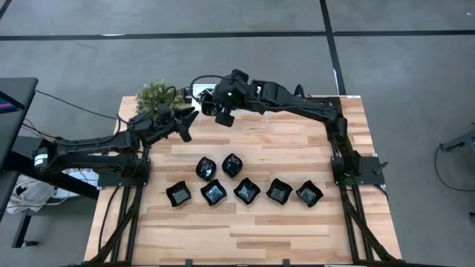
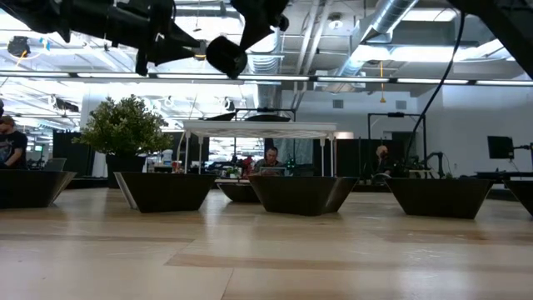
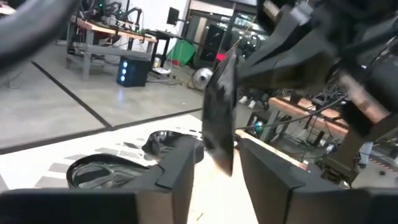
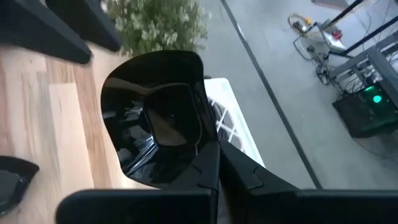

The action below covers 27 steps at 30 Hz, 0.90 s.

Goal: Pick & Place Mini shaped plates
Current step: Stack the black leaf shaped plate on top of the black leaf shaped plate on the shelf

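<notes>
Several glossy black mini plates (image 1: 246,190) rest on their bases in two rows on the wooden table. My right gripper (image 4: 214,152) is shut on one more black plate (image 4: 155,118) above the table's far part, near the white rack (image 1: 194,93). In the left wrist view this plate (image 3: 221,112) shows edge-on. My left gripper (image 3: 221,171) is open, with one finger on each side of the plate's lower edge and a gap to both. Two more black plates (image 3: 93,171) lie on the rack. My right gripper pinches the plate's rim (image 4: 199,155) between its two shut fingers, coming at it slanting down from the table's right. The plate is lifted clear of the table and stands on edge in front of the fingers, its hollow side toward the wrist.
A small green potted plant (image 1: 156,96) stands at the far left corner, just behind my left gripper (image 1: 189,119). The white rack (image 4: 233,127) lies along the far edge. The near half of the table, in front of the plate rows, is bare wood (image 1: 245,230).
</notes>
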### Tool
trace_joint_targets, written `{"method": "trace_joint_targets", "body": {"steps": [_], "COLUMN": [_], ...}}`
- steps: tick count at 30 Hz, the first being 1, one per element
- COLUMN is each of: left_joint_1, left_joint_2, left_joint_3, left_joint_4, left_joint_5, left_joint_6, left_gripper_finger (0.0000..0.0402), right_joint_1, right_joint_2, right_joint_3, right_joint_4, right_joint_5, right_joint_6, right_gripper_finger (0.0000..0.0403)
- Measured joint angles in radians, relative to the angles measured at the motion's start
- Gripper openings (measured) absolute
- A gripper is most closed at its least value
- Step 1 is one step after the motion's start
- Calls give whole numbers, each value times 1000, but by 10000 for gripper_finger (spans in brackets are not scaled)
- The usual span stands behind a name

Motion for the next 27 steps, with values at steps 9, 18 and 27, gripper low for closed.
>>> {"method": "trace_joint_targets", "body": {"steps": [9,18,27], "left_joint_1": [-9,-42,-111], "left_joint_2": [2,7,41], "left_joint_3": [0,9,152], "left_joint_4": [47,142,109], "left_joint_5": [-14,-69,-197], "left_joint_6": [-11,47,308], "left_gripper_finger": [215,227,228], "right_joint_1": [1,-3,-23], "right_joint_2": [1,1,1], "right_joint_3": [-1,0,0], "right_joint_4": [58,53,19], "right_joint_5": [0,2,80], "right_joint_6": [26,53,76], "right_gripper_finger": [0,0,0]}}
